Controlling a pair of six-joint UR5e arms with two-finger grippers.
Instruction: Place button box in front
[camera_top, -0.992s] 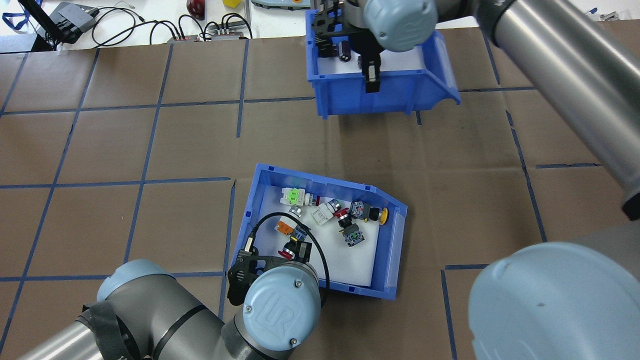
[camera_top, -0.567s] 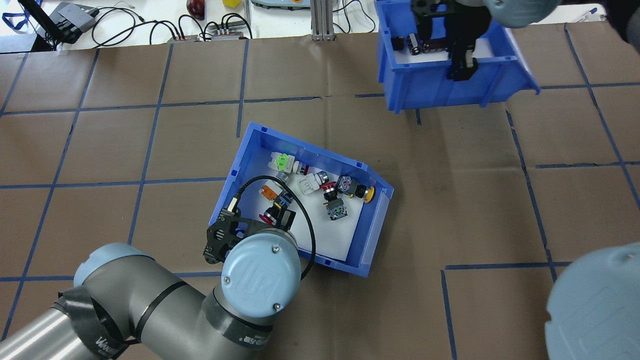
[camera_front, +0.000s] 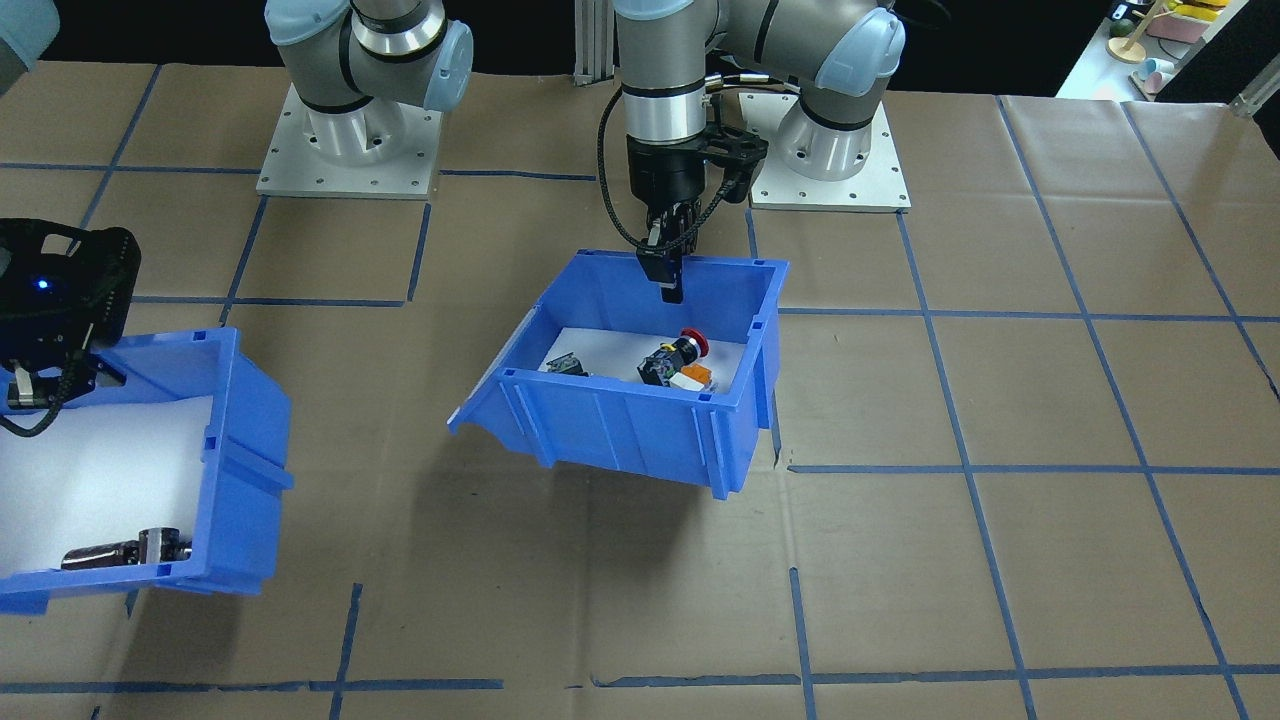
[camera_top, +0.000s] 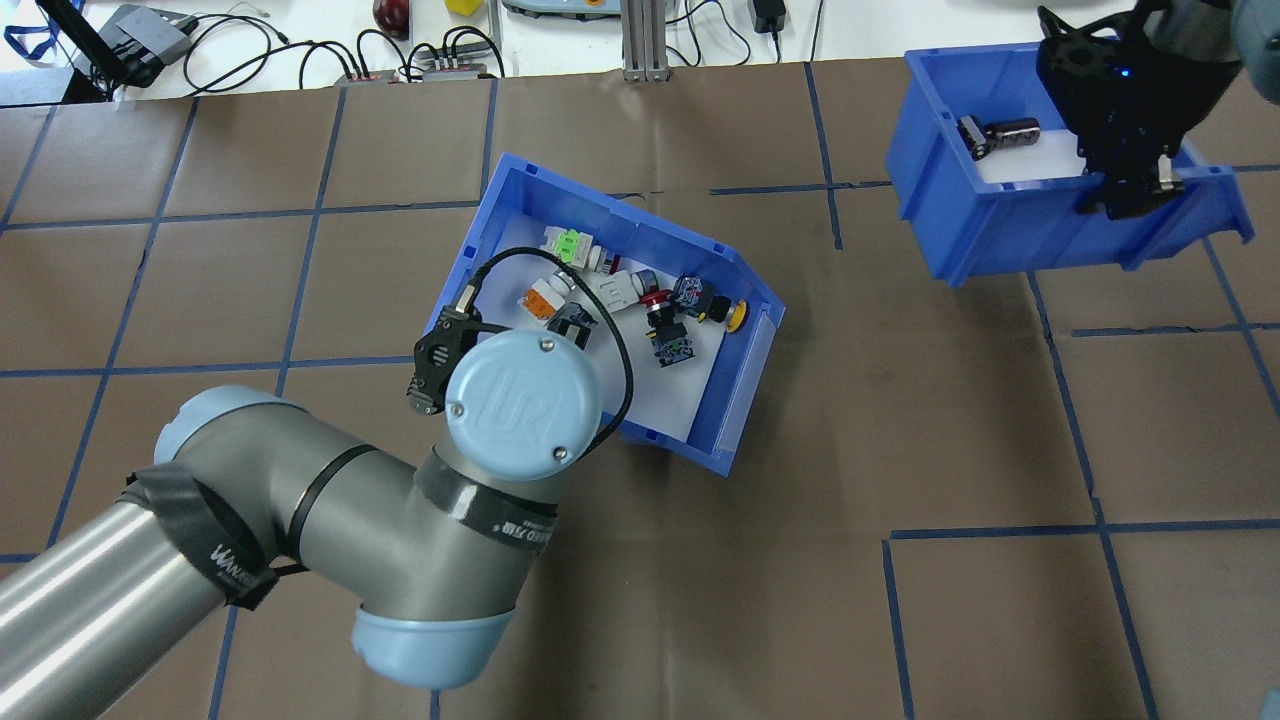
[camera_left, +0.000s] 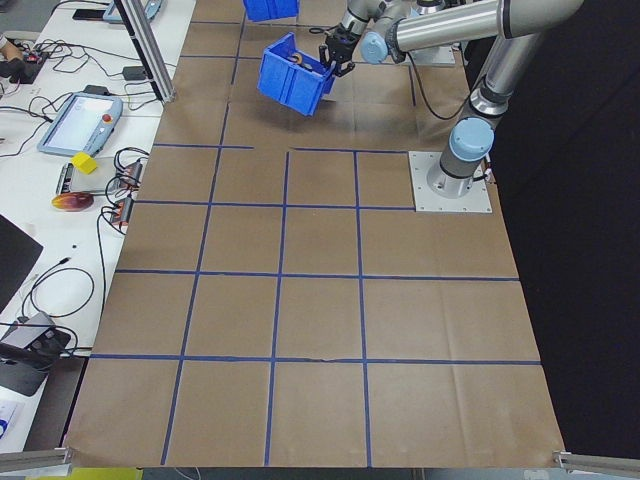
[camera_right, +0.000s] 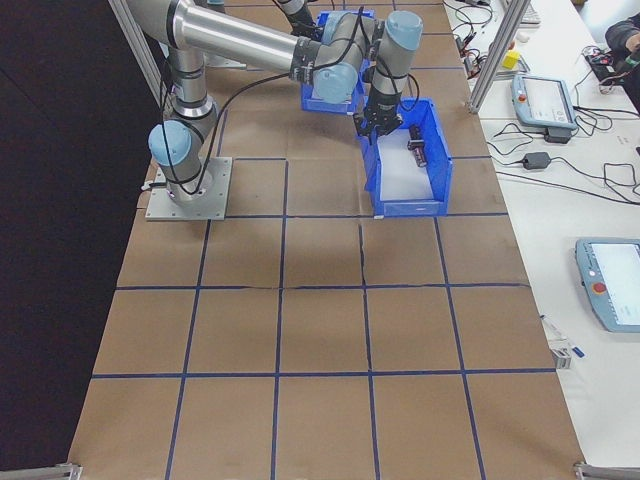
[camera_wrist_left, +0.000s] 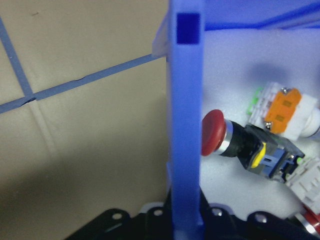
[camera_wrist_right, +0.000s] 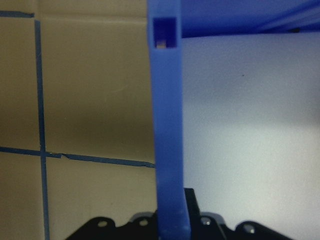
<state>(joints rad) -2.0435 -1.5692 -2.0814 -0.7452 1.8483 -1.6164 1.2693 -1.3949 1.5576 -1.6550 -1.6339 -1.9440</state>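
The button box is a blue bin with a white liner and several red, yellow, orange and green push buttons. It hangs tilted above the brown table, with a shadow under it. My left gripper is shut on its rear wall, close to the red-capped button. My right gripper is shut on the near wall of a second blue bin, which holds dark cylinders at its far left.
Blue tape lines divide the brown paper-covered table. Cables and small boxes lie on the white bench past the far edge. The two arm bases stand on the robot's side.
The left arm carried the button box away from the robot toward the table's middle. The right arm swung the other bin to the far right.
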